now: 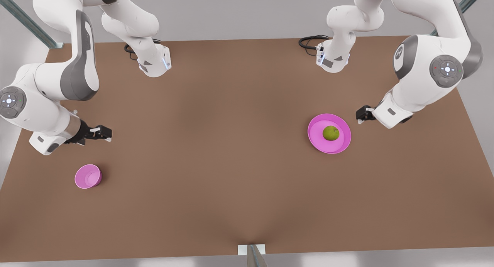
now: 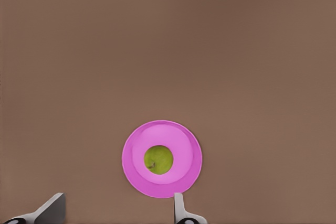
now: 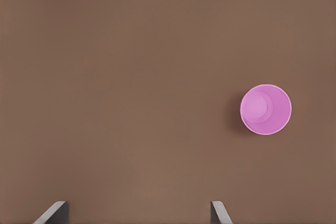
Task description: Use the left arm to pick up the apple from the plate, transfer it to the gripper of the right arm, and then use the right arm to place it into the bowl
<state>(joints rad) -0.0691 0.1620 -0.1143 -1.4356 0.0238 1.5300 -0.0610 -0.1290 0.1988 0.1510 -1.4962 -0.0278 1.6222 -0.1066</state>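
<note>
On the front view's left, the right gripper [image 1: 101, 134] hung wide open and empty, the small deep glossy pink bowl [image 1: 88, 176] just below it. Across the matte brown table [image 1: 216, 151], the round green apple [image 1: 330, 133] sat mid-plate [image 1: 317, 128], beside the left gripper [image 1: 362, 114], fingers [image 2: 179, 209] spread, gripping nothing.

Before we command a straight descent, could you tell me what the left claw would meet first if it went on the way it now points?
Probably bare table: the open left claw points down beside the plate holding the apple.
</note>
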